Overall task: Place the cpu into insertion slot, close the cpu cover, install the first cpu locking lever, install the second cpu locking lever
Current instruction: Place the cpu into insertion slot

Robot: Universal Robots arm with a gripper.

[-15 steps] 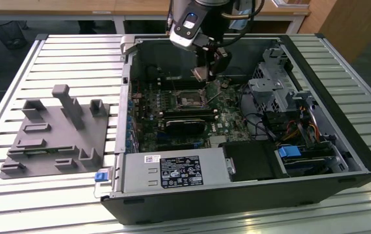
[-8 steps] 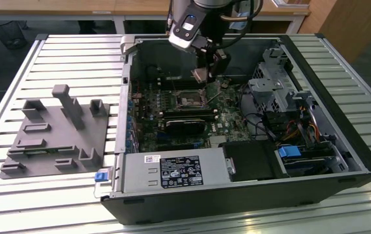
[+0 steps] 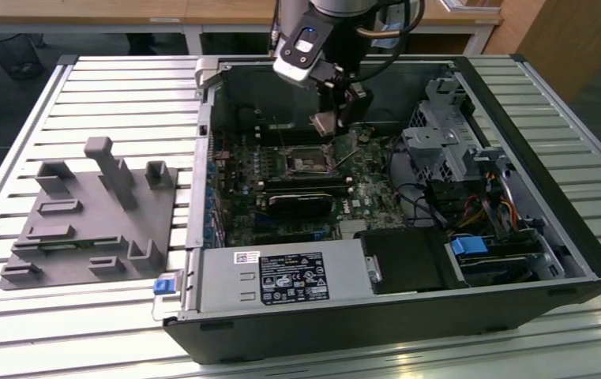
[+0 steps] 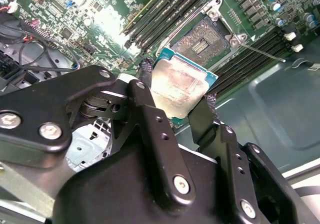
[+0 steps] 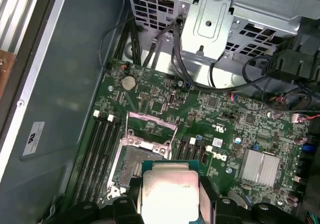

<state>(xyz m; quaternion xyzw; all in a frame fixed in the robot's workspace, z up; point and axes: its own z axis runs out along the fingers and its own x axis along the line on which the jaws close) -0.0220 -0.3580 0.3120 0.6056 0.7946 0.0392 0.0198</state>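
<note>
My pincer (image 4: 178,98) grips the pale silver-beige square cpu (image 5: 167,191) above the black square insertion slot (image 4: 200,42); thin silvery cpu cover (image 5: 150,119) open.

**Stickers showing, print too small to read**

A black-and-white sticker (image 3: 290,278) is sitting on the power supply (image 3: 221,288) in the exterior view. In the first wrist view, a pale sticker (image 5: 33,138) is lying on the case wall (image 5: 65,84), a white label (image 5: 216,142) on the green board (image 5: 165,104).

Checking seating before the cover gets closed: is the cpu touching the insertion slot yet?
Apart. In the exterior view the cpu hangs in the gripper, with a clear gap to the insertion slot.
</note>
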